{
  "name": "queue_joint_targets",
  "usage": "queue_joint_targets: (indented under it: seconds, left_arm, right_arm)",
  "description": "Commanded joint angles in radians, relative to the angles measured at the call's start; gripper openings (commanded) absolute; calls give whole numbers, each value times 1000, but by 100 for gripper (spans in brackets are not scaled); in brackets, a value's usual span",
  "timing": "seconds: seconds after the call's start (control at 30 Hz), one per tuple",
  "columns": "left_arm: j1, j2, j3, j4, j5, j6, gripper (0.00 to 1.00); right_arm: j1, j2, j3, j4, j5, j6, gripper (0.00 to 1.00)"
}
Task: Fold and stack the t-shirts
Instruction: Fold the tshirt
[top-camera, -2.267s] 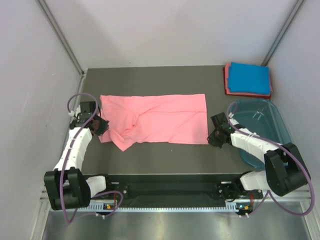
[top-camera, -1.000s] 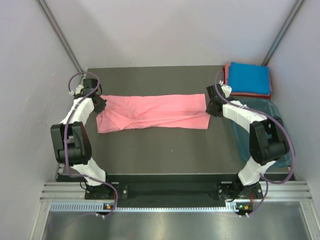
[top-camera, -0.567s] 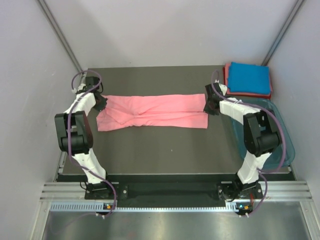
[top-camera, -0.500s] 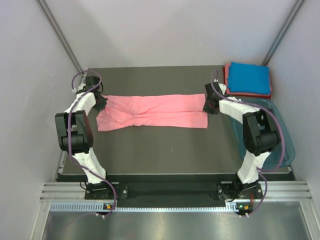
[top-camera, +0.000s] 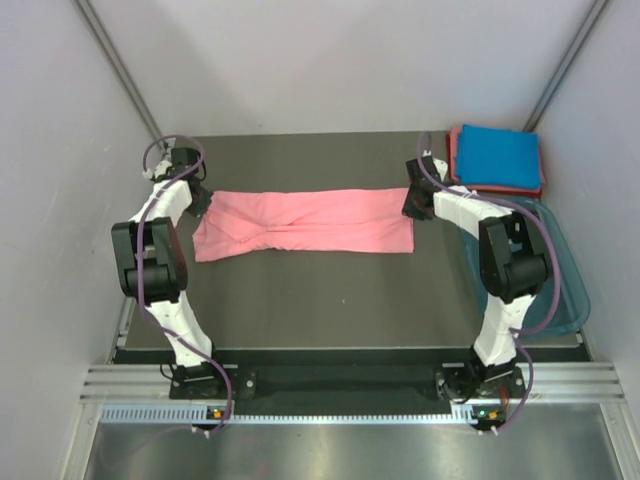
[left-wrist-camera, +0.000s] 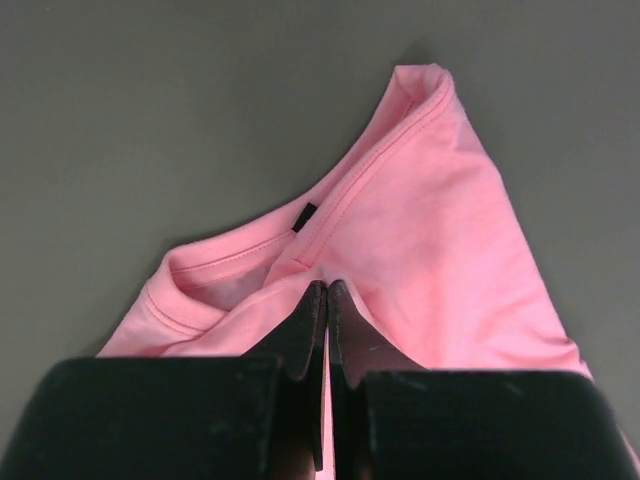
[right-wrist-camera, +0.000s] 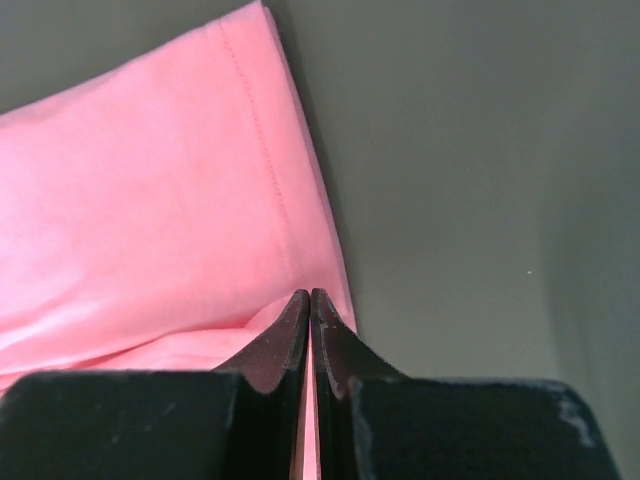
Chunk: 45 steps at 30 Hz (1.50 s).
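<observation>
Pink t-shirt (top-camera: 300, 222) (long strip) lies across table (top-camera: 320, 300).

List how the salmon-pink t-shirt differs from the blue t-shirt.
The salmon-pink t-shirt stretches as a long band across the middle of the table; the blue t-shirt is a folded rectangle at the far right corner. The salmon-pink t-shirt lies directly on the table; the blue t-shirt rests on a folded reddish-pink t-shirt. The left gripper and right gripper pinch the salmon-pink t-shirt's ends; nothing holds the blue t-shirt. Both are plain, flat cloth.

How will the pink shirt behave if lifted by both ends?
Probably floppy: the salmon-pink shirt lies wrinkled and folded over itself, so its middle would likely sag. Likely light: thin cloth pinched by the left gripper and right gripper.
</observation>
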Motion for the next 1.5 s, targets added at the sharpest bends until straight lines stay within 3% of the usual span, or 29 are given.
queue_joint_targets:
  seconds: [0.0,0.47,0.53,0.67,0.77,0.9,0.97,1.1,1.2,1.47]
  left_arm:
    - [9,14,38,14,-42,21,0]
    - [10,51,67,0,-48,32,0]
    - [10,60,96,-8,-39,41,0]
    - [10,77,160,-63,-21,50,22]
    - [10,74,229,-111,-44,76,27]
    - [2,28,271,-192,-50,144,29]
    - [-13,-36,207,-174,-18,191,30]
    - [-13,-168,-29,-36,283,237,36]
    - [-13,-248,-244,66,423,208,38]
    - [-11,-317,-415,213,564,123,42]
  right_arm:
    - [-12,22,34,-15,49,-4,0]
    - [-15,42,32,-29,89,5,0]
    - [-15,45,37,-18,54,5,5]
    - [-15,-4,31,-29,20,-2,22]
    - [-15,-84,15,-73,19,-4,36]
    - [-9,-177,-31,-104,-44,-11,38]
    - [-5,-200,-74,-98,-82,-16,39]
    - [6,-272,-158,-47,-142,-10,39]
    - [9,-308,-215,-12,-196,-2,39]
    - [11,-338,-243,4,-222,-11,38]
